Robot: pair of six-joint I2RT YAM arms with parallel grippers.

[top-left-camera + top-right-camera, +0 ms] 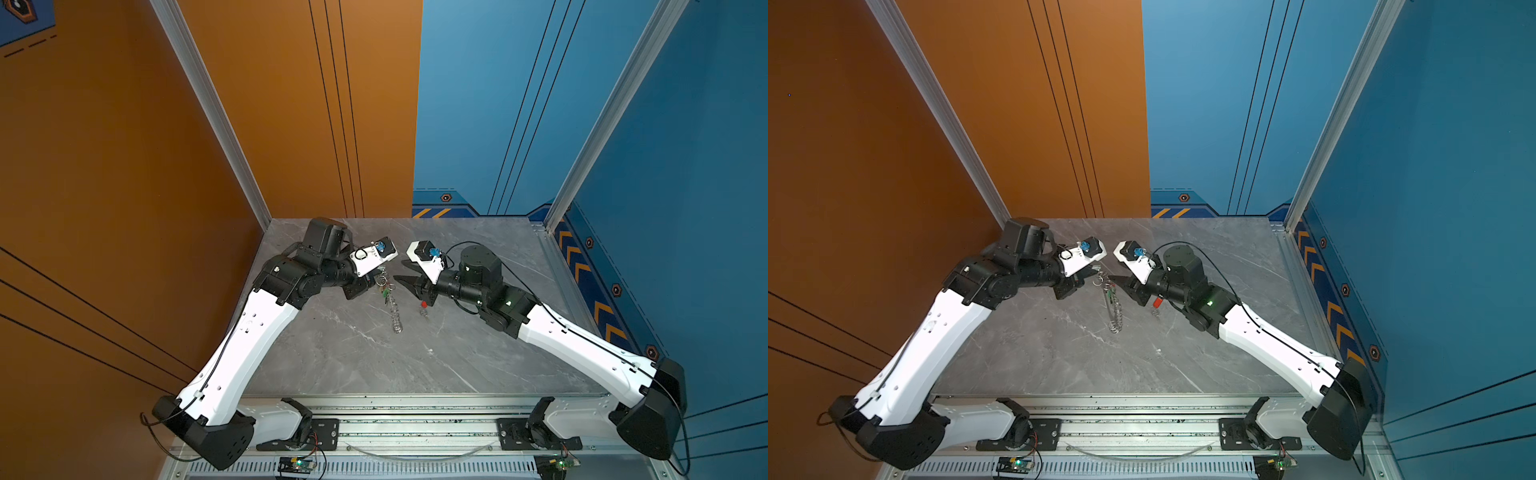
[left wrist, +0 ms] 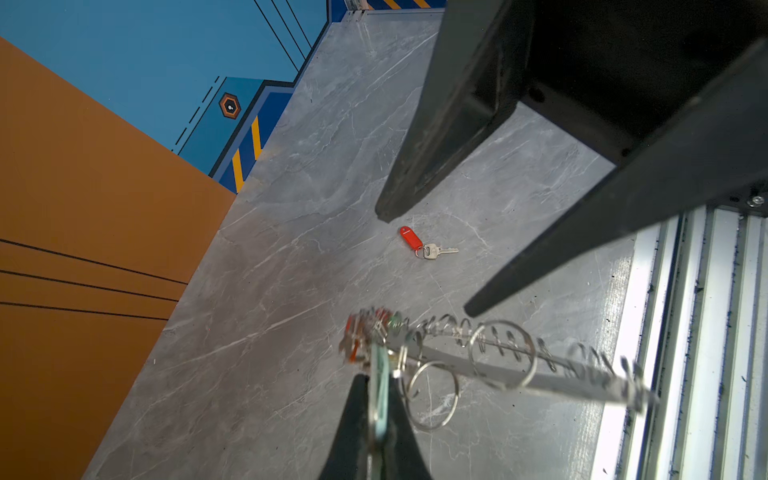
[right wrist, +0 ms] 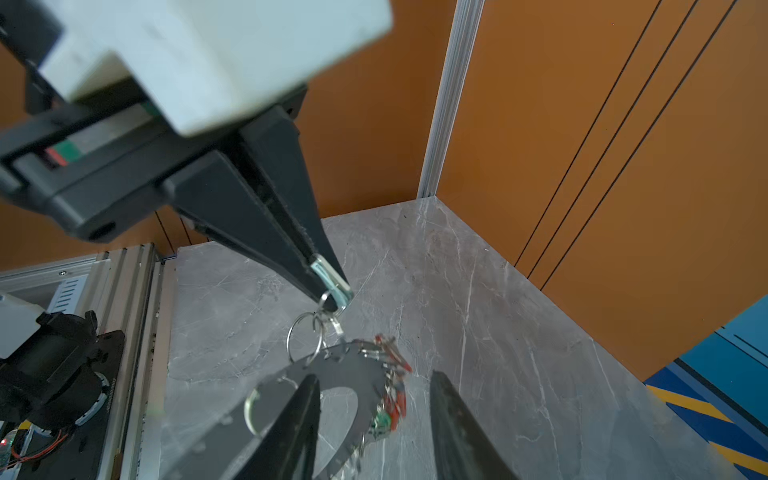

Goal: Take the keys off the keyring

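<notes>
The keyring [image 1: 391, 305] [image 1: 1113, 306], a flat metal disc rimmed with wire split rings, hangs tilted above the table. My left gripper [image 2: 379, 386] [image 3: 332, 297] is shut on a pale mint tag [image 2: 380, 372] [image 3: 328, 276] joined to the disc [image 2: 519, 380] by a split ring. Several keys with red and green tags [image 3: 395, 399] bunch on the disc's rim [image 3: 345, 370]. My right gripper [image 3: 374, 374] [image 1: 399, 271] is open, and that tagged rim lies just beyond its fingertips. One key with a red tag [image 2: 411, 239] [image 1: 424, 308] [image 1: 1157, 303] lies loose on the table.
The grey marble table [image 1: 353, 357] ends in an aluminium rail [image 1: 415, 411] at the front. Orange wall panels [image 1: 104, 208] stand to the left and blue ones [image 1: 685, 208] to the right, with a metal corner post [image 3: 449, 104] behind the left arm.
</notes>
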